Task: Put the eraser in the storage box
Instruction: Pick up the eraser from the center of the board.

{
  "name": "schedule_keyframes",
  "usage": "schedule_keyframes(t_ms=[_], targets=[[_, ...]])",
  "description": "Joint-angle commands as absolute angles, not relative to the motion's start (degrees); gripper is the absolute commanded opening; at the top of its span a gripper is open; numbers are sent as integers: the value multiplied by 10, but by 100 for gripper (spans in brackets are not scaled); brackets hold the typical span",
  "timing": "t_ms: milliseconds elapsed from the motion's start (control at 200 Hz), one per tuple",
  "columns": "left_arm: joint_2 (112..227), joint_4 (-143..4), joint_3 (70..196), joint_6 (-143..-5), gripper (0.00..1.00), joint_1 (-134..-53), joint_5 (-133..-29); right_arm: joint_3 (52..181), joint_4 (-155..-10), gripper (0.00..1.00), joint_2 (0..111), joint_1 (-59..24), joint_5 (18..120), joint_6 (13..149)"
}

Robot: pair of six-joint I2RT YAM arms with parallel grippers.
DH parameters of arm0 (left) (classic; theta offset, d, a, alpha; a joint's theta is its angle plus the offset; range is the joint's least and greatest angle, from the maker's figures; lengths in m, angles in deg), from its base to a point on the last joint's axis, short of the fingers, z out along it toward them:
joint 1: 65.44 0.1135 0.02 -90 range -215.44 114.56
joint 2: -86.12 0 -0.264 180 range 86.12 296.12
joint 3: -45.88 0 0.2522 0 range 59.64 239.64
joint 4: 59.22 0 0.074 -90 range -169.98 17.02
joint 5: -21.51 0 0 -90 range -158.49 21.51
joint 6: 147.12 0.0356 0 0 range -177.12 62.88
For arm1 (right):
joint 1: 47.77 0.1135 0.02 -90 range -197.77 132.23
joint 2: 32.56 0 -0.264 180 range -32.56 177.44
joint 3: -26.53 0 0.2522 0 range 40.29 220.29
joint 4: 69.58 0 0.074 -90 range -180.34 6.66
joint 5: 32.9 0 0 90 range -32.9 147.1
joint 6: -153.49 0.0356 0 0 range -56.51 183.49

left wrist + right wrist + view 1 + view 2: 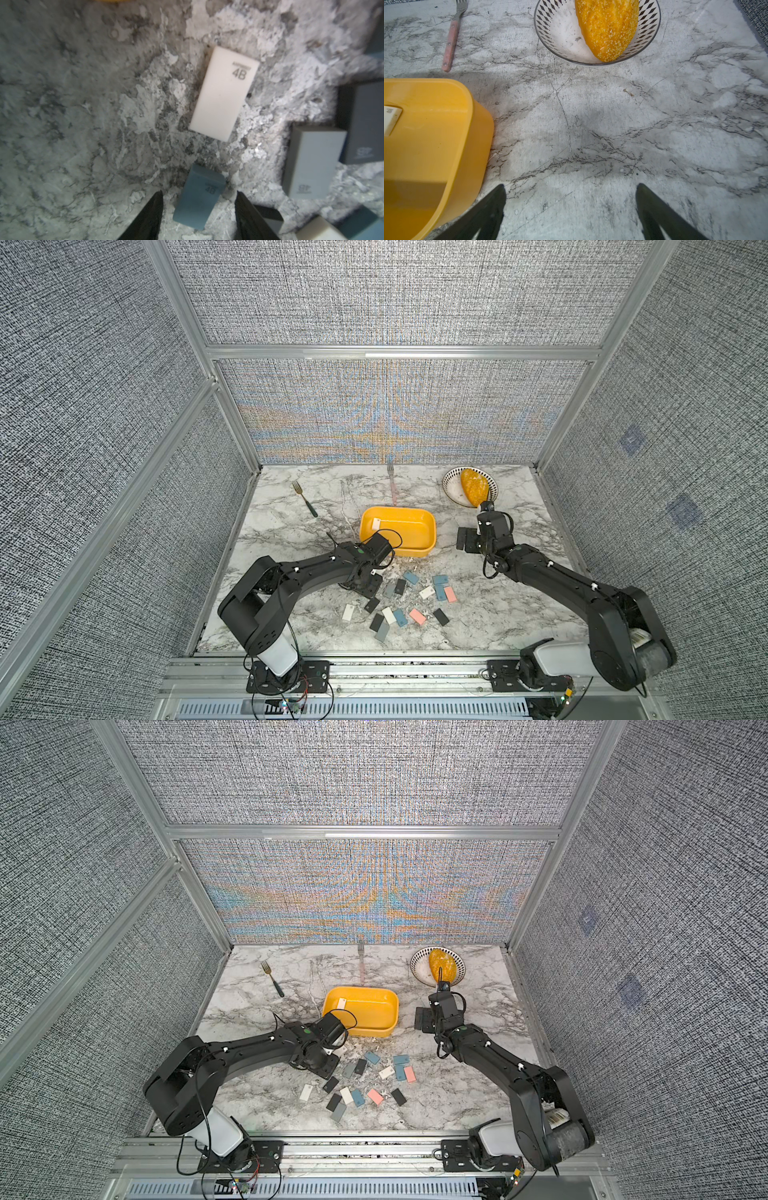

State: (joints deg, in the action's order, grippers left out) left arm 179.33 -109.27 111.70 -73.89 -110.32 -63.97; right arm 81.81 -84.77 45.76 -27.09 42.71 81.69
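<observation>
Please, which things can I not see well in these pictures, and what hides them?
1. Left gripper: in both top views its own wrist covers the fingertips.
2. White eraser in the storage box: right wrist view, cut off by the picture edge.
3. Print on the loose erasers: both top views, too small to read.
4. Dark eraser: left wrist view, blurred and cut off by the edge.

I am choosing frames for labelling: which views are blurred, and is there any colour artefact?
Left wrist view: the white eraser is fairly sharp, the blue eraser and grey eraser nearer the edges are soft. Both top views: rainbow moiré on the back wall. Right wrist view: sharp, soft shadow on the table.
</observation>
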Motion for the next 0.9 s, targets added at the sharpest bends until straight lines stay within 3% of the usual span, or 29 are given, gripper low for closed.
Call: schedule_keyframes(t_ms=[0, 455, 601, 891], targets=[[1796, -1096, 1112, -747, 57, -1103, -646, 822, -846, 98, 456, -270, 427, 821], [1822, -1093, 1112, -750, 36, -1103, -657, 823, -847, 98, 457, -269, 426, 821], [1822, -1094, 1113, -751, 26, -1103, -654, 823, -847, 98, 457, -270, 424, 820], [1784, -1135, 1146, -744, 25, -1101, -591, 822, -847, 98, 458, -270, 422, 821]])
